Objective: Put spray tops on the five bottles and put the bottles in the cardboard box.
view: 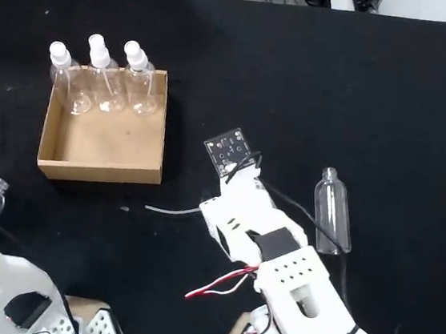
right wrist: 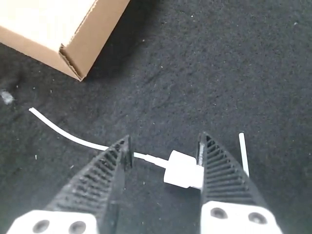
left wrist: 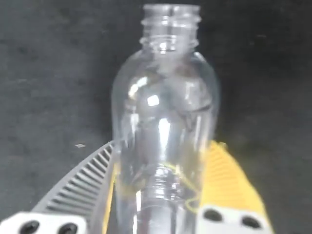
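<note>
Spray top [right wrist: 183, 169] lay flat between the spread jaws of the right gripper [right wrist: 165, 144], at five o'clock from the cardboard box [view: 46, 127], with its dip tube [view: 171, 208] pointing toward nine o'clock. Left gripper [left wrist: 156, 195] was closing around an uncapped bottle [left wrist: 163, 112], well apart at nine o'clock from the top, so the right arm was plainly nearer.

No readable text, labels, numbers or signs, cardboard box [view: 98, 170] faces plain

The left hand [left wrist: 161, 163] sits at the near-left corner, closing around a bottle [left wrist: 163, 92]; the right arm [view: 292, 264] stretches forward, right hand [right wrist: 165, 144] tipped down, jaws part open
</note>
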Controlling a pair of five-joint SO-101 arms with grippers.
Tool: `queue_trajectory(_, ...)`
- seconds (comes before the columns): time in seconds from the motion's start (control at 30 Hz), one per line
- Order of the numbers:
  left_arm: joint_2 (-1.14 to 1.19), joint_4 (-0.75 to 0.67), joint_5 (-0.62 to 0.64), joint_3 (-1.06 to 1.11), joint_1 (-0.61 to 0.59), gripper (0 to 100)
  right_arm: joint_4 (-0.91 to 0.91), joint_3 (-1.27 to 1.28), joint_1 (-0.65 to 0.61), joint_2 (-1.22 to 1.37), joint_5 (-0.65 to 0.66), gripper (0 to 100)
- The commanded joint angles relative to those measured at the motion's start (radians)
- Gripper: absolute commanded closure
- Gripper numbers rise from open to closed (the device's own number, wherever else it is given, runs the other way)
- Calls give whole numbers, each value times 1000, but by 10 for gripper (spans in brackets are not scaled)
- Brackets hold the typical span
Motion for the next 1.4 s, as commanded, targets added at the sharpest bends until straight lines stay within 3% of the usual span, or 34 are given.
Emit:
queue_trajectory(0.0, -46, 175, -44, -85, 68, 957, -31, -5, -6, 7, 6, 800)
queue_trajectory(0.2, -173, 387, 89, -142, 128, 966, -25, -5, -5, 7, 6, 800)
queue_trajectory(0.4, -370, 420, 216, -10, 134, 970, 114, -90, -5, 8, 28, 801)
queue_trajectory(0.67, -586, 238, 525, 266, 252, 970, 405, -251, 11, 8, 272, 801)
queue_trajectory(0.83, -723, 262, 448, 357, 334, 970, 529, -266, 75, 19, 571, 797)
queue_trajectory(1.0, -862, 321, 446, 401, 415, 970, 496, -302, 120, 148, 715, 796)
queue_trajectory(1.23, -1000, 315, 703, 461, 506, 970, 479, -394, 120, 409, 919, 684)
queue_trajectory(1.37, -1034, 313, 819, 456, 510, 970, 453, -407, 118, 466, 993, 669)
